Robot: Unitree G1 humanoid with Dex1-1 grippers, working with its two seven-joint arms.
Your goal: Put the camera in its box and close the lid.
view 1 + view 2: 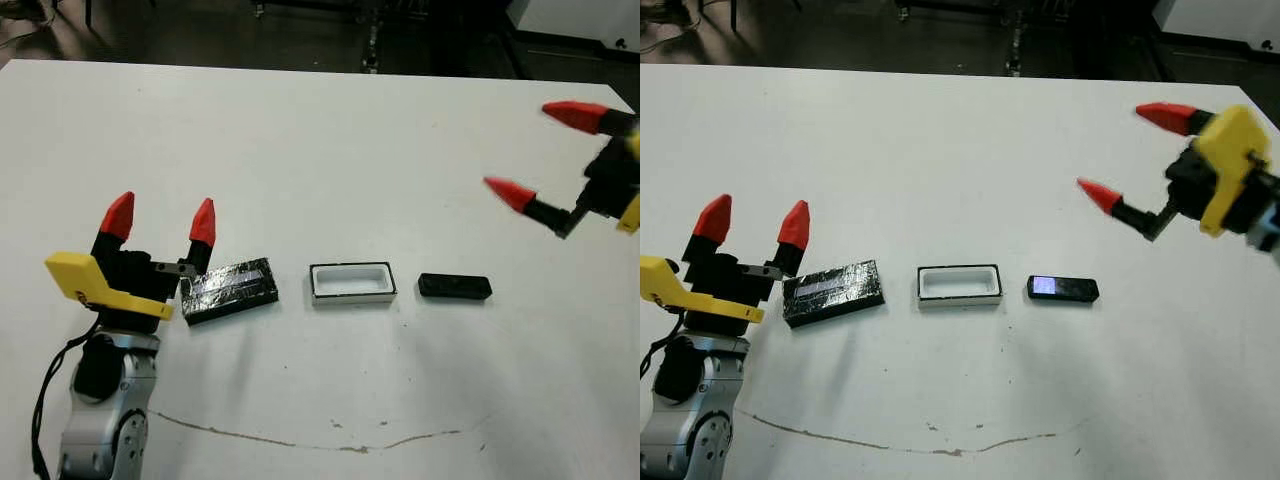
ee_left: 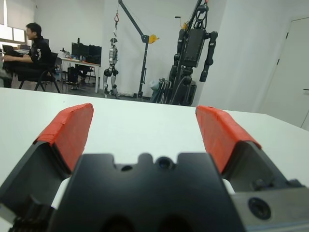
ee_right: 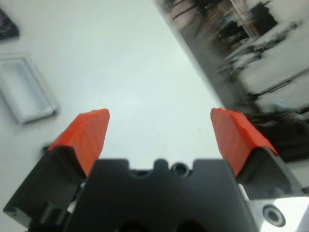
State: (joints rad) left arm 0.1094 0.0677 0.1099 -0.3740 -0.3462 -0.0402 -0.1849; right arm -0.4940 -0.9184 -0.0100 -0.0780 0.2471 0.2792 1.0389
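On the white table (image 1: 300,150), toward its near edge, the camera (image 1: 455,287) is seen lying flat, a thin matte black oblong. Its long axis runs from the robot's left to its right, parallel to the near edge. It rests just to the right of the box (image 1: 352,283), close by but apart from it. The box is open, its white inside showing, and its long axis is lined up the same way as the camera's. To the left of the box, the lid (image 1: 231,290) lies flat, a glossy black slab with a pale stripe, turned slightly askew.

Nothing is held. The right claw (image 1: 547,152) hangs in the air beyond and to the right of the camera, well apart from it, with its red-tipped fingers spread wide. The left claw (image 1: 160,222) is placed just beside the lid's left end, also spread and empty; whether it touches the lid cannot be told.

The step in hand is judged to be the reach for the camera. It would be done well if the right claw were brought down over the middle of the camera, with the fingers set across its narrow width. Because the device is so thin, a low, level pinch is called for, or it may be pushed along the table instead of lifted.
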